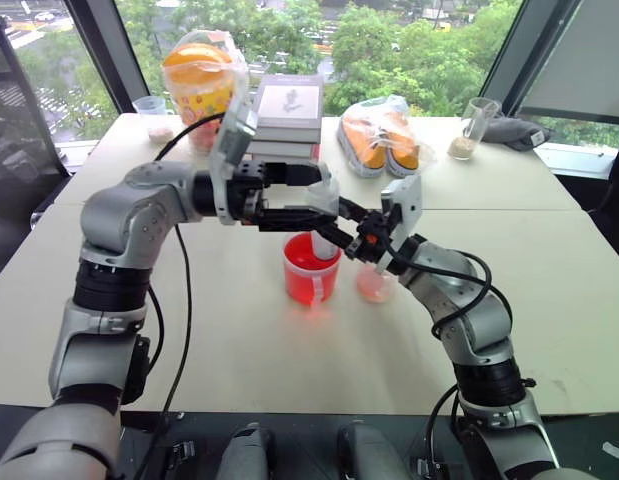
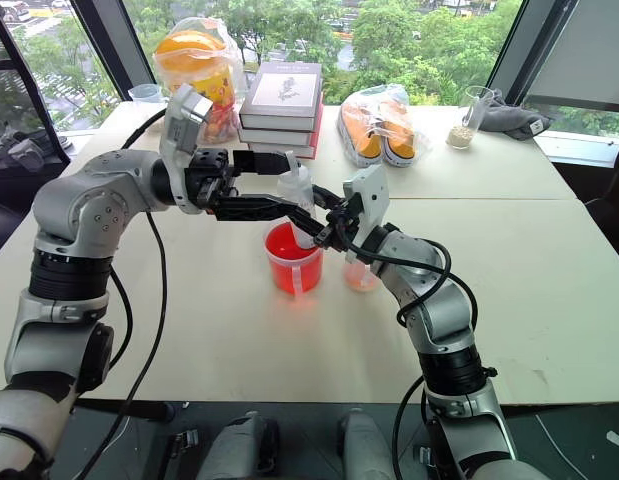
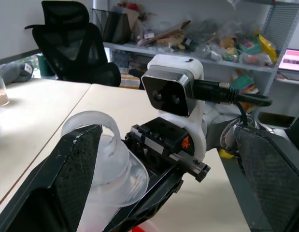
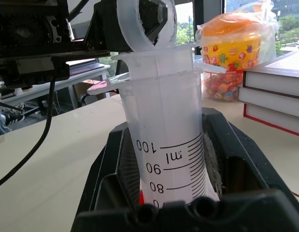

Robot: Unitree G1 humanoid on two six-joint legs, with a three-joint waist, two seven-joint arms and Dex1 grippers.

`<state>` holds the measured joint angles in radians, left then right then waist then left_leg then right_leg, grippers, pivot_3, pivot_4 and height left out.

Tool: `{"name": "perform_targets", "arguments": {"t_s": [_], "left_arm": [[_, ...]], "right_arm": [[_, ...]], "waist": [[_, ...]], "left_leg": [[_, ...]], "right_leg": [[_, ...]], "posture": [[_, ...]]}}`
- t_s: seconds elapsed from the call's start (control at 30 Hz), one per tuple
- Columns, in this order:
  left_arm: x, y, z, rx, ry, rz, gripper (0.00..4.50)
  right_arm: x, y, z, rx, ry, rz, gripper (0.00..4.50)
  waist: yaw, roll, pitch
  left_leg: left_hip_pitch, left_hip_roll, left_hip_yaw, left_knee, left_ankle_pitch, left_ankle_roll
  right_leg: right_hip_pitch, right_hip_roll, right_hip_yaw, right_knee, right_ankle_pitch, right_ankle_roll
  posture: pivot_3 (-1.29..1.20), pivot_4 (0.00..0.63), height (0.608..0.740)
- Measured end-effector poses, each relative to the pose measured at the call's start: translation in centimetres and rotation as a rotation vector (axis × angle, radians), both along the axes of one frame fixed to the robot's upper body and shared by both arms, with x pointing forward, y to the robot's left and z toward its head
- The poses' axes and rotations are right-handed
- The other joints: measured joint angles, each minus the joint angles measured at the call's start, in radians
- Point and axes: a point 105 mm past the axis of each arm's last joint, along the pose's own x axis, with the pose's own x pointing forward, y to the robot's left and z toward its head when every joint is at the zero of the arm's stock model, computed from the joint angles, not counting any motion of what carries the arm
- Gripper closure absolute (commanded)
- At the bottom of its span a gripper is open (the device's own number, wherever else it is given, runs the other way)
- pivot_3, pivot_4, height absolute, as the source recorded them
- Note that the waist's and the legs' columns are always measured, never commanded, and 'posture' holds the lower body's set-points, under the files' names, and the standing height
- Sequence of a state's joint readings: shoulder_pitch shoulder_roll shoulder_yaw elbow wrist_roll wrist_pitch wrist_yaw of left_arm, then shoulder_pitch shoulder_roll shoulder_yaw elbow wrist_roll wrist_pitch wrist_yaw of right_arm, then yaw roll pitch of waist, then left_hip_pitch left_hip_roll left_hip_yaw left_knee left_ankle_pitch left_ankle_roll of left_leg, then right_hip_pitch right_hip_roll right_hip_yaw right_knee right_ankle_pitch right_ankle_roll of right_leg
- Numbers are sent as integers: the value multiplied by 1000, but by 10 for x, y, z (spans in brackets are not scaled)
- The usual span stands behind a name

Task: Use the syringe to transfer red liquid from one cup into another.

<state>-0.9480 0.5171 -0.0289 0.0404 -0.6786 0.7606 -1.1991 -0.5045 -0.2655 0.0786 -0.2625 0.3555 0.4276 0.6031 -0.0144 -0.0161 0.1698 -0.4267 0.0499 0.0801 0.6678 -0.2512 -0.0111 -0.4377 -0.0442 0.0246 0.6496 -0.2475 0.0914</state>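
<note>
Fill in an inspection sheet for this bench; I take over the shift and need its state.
Surface: pale table, dry where visible.
Job's things: syringe upright over larger red cup; smaller pink cup beside it.
Clutter: books, snack jar, bagged shoes, two grain cups.
Grippers: right gripper shut on syringe barrel; left gripper open around plunger top.
Cables: black cable hanging from left arm.
Surroundings: windows, trees; office chair, shelves.
</note>
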Motion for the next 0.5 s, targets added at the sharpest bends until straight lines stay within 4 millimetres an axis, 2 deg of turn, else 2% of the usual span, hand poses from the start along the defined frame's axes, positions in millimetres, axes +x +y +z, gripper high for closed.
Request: {"name": "perform_targets", "arguments": {"t_s": [0.1, 0.2, 0.43, 0.5], "left_arm": [[3, -6, -2, 2, 2, 5, 0], [7, -11, -5, -8, 19, 15, 817], [17, -10, -3, -20, 21, 62, 4340], [18, -10, -4, -23, 25, 63, 4485]], "right_arm": [[1, -3, -3, -1, 14, -15, 3065], [2, -4, -6, -4, 28, -22, 3065], [-1, -3, -3, -12, 17, -12, 3065], [-2, -3, -4, -14, 20, -12, 3065]], "waist": [[0, 0, 0], [1, 0, 0], [0, 0, 0], [0, 0, 0]], "left_leg": [[0, 0, 0, 0, 0, 0], [0, 0, 0, 0, 0, 0], [0, 0, 0, 0, 0, 0], [0, 0, 0, 0, 0, 0]], "right_leg": [[0, 0, 0, 0, 0, 0], [0, 0, 0, 0, 0, 0], [0, 0, 0, 0, 0, 0], [0, 0, 0, 0, 0, 0]], "posture": [[0, 150, 740], [0, 150, 740], [0, 150, 740], [0, 150, 740]]}}
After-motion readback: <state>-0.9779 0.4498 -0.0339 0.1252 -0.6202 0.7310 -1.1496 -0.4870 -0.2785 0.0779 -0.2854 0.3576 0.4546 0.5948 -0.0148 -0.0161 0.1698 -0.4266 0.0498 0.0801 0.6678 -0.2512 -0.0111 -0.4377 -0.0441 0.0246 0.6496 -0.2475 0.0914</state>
